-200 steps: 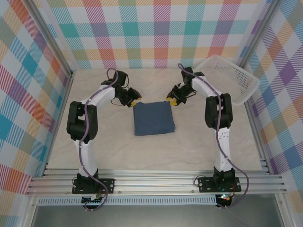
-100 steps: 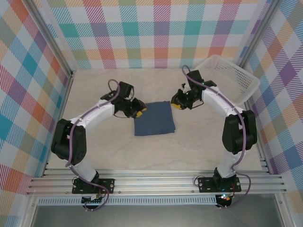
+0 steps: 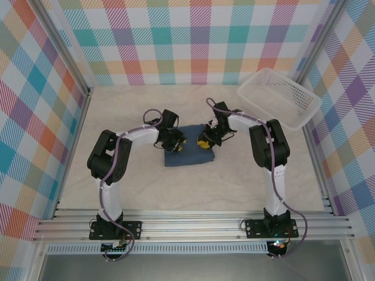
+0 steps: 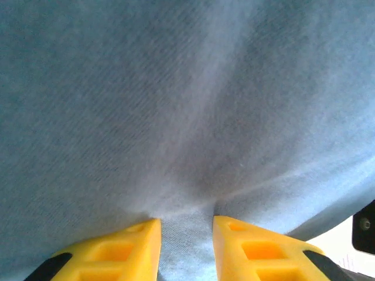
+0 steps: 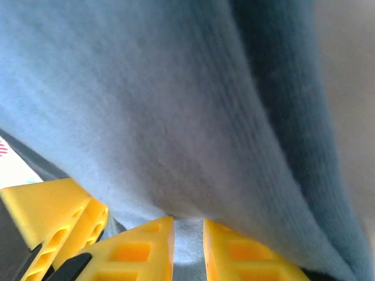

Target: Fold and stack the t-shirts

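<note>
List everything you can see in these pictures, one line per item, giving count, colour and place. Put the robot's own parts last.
t-shirt: one, dark navy blue, folded into a rectangle at the middle of the table.
basket: one, white mesh, far right corner of the table.
table: one, pale beige marbled top.
walls: three, pastel multicoloured check, at the far side and both flanks.
rails: silver metal, along the near edge under the arm bases.
arms: two, white with black joints, both reaching in to the t-shirt.
left gripper: one, yellow fingers, part open at the t-shirt's left part.
right gripper: one, yellow fingers, part open at the t-shirt's right part.
</note>
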Controlling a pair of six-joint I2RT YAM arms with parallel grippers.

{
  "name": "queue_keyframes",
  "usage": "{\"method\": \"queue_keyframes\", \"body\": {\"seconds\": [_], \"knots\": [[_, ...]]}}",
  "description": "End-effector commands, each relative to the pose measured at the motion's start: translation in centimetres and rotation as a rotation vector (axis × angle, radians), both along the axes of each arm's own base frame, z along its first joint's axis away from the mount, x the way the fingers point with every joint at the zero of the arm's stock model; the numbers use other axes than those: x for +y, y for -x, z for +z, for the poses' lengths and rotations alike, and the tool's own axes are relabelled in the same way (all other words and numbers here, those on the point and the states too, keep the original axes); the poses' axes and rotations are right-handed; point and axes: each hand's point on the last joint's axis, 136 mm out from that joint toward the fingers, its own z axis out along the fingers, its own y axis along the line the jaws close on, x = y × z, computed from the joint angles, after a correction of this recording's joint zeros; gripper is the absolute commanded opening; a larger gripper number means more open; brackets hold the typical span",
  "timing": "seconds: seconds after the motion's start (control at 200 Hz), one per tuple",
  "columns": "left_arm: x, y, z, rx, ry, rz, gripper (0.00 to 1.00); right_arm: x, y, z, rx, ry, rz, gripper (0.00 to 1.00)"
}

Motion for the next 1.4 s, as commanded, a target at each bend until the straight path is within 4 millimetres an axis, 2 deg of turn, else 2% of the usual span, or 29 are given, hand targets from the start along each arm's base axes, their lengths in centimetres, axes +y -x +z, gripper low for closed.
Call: {"method": "queue_keyframes", "body": {"seconds": [0.0,0.195,0.29,0.355,0.405,0.495,0.54,0.595,0.675,0.735,0.795,0.86,0.99,1.135,1.295,1.395], "knots": [[7.3,0.4,-2.6,0.072,-0.157,0.090,0.29,3.3,-0.3,-0.4,0.028,-0.046,0.028,0.22],[15.0,-2.2,-1.2,0.049,-0.222,0.075,0.30,10.8,-1.9,1.2,0.037,-0.166,0.059,0.24],[17.4,-3.9,0.6,0.014,-0.232,0.044,0.30,12.2,-3.5,3.8,-0.025,-0.196,0.061,0.26],[17.8,-4.9,3.1,-0.038,-0.243,0.025,0.34,11.7,-4.6,6.7,-0.109,-0.202,0.056,0.29],[17.3,-5.2,5.1,-0.080,-0.225,0.023,0.36,10.8,-5.2,9.3,-0.175,-0.203,0.044,0.31],[16.1,-4.4,8.5,-0.137,-0.187,0.077,0.39,8.3,-5.6,13.4,-0.294,-0.194,0.023,0.34],[15.2,-3.8,9.8,-0.162,-0.140,0.132,0.40,7.0,-5.1,14.5,-0.327,-0.182,0.015,0.35],[13.4,-3.1,10.4,-0.177,-0.071,0.189,0.40,5.4,-4.2,15.2,-0.334,-0.180,0.008,0.35],[10.0,-2.4,9.8,-0.150,0.024,0.245,0.40,3.7,-2.3,15.4,-0.325,-0.183,-0.002,0.35],[7.7,-2.6,9.2,-0.145,0.060,0.271,0.41,2.6,-0.7,15.7,-0.330,-0.188,-0.005,0.35],[6.5,-3.0,8.5,-0.139,0.062,0.313,0.42,1.7,0.8,16.2,-0.346,-0.190,-0.004,0.35],[6.5,-3.2,7.1,-0.115,0.047,0.383,0.44,0.6,2.2,16.9,-0.357,-0.202,-0.013,0.35],[7.7,-4.9,4.1,-0.120,0.059,0.504,0.44,-1.4,4.3,19.2,-0.401,-0.253,-0.038,0.37],[9.9,-6.1,2.1,-0.114,0.006,0.526,0.42,-3.0,6.5,21.9,-0.440,-0.299,-0.041,0.39],[12.9,-6.0,-1.3,-0.037,-0.031,0.532,0.39,-5.2,8.3,22.6,-0.430,-0.296,-0.087,0.39],[15.8,-7.2,-2.9,-0.022,-0.040,0.548,0.36,-6.6,9.1,22.5,-0.421,-0.287,-0.122,0.40]]}}
